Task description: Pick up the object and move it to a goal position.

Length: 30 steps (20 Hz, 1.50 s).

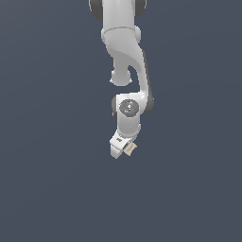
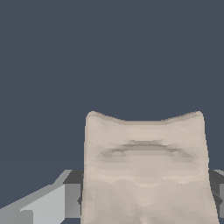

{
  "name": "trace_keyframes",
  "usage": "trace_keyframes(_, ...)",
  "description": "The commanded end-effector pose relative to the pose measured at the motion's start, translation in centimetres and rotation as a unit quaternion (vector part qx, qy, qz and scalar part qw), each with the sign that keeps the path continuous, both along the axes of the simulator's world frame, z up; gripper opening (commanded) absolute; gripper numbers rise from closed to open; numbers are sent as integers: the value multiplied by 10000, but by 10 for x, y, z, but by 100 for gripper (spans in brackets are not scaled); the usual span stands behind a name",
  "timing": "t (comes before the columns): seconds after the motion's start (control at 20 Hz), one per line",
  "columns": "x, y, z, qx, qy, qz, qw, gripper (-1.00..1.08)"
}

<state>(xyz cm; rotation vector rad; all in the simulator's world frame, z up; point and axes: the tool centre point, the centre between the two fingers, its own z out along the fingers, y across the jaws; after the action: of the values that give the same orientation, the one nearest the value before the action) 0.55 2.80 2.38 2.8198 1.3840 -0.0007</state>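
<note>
Exterior view: the white Panda arm (image 1: 126, 56) comes down from the top edge, bends at a rounded elbow and ends in a wrist joint with a dark round cap near the middle of the picture. Below the wrist the hand (image 1: 122, 150) points downward and leans slightly toward the exterior view's left. All around it is one flat blue-grey surface (image 1: 52, 179), with no edge, shadow or horizon showing, so I cannot tell whether this is a tabletop or whether the hand is lifted clear of it.

The object (image 1: 131, 148) appears as a small tan sliver at the lower tip of the hand, on its side toward the exterior view's right, touching the white finger body. It is far smaller than the hand.

Wrist view: the object (image 2: 144, 170) fills the lower centre of the picture, a pale beige block with two raised corners and a shallow dip between them along its upper edge, and a faint ridge across its face. Grey finger parts (image 2: 48, 205) sit close against it on one side, and a dark-and-grey edge shows on the other side. The hand is closed onto the object, which sits between the fingers. Behind the object is only plain blue-grey.
</note>
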Motion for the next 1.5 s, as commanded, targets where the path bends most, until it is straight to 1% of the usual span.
trace_keyframes(0.0, -1, 2, 10, -2, -5, 2, 10000, -100)
trace_keyframes(0.25, -6, 7, 39, -4, -4, 4, 10000, -100)
trace_keyframes(0.5, -13, 15, 84, -8, -3, 8, 10000, -100)
trace_keyframes(1.45, -44, 55, 306, 1, 0, 19, 10000, -100)
